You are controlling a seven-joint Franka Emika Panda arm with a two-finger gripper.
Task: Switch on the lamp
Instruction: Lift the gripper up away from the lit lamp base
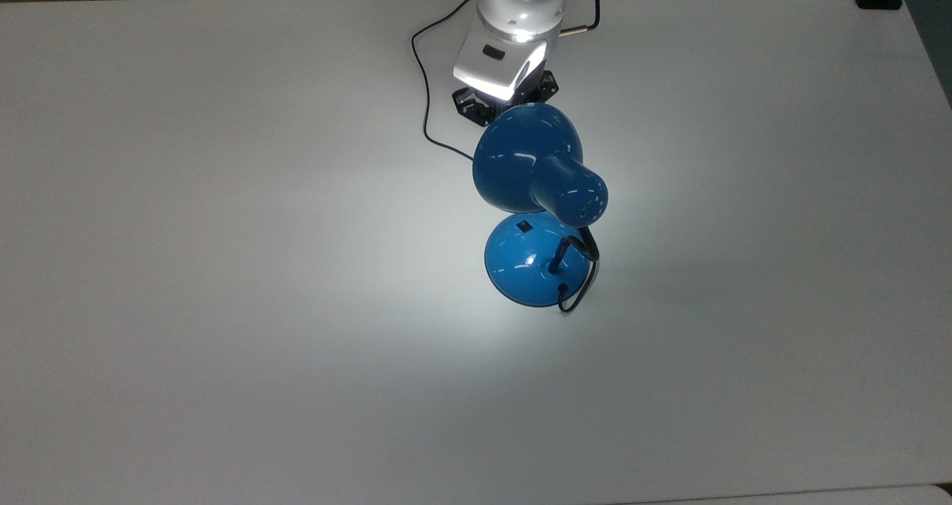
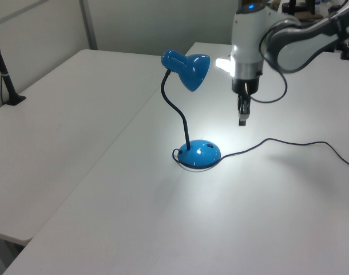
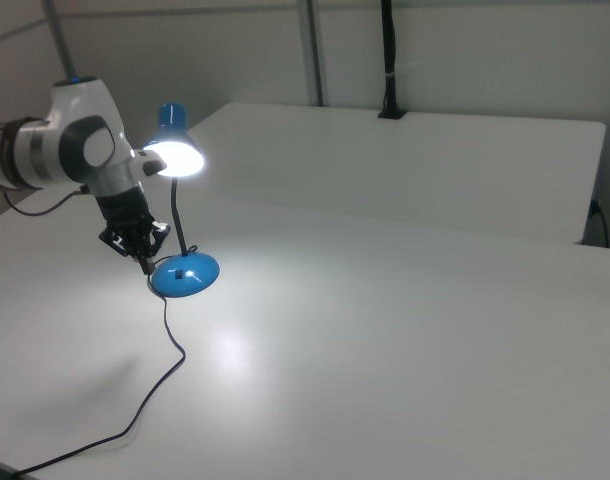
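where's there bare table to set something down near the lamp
Bare table spreads wide toward the top view's left and right of the lamp, and along the top view's bottom edge. It is crowded only behind the lamp, where the cord loops and the gripper hangs above the table.

The lit blue lamp (image 2: 193, 106) stands mid-table (image 2: 134, 229), its shade hanging over the far part of its base and blocking descent there. A thin black cord (image 2: 289, 144) trails across the tabletop toward the left view's right. The gripper (image 2: 242, 117) hangs in open air beside the shade, apart from the base
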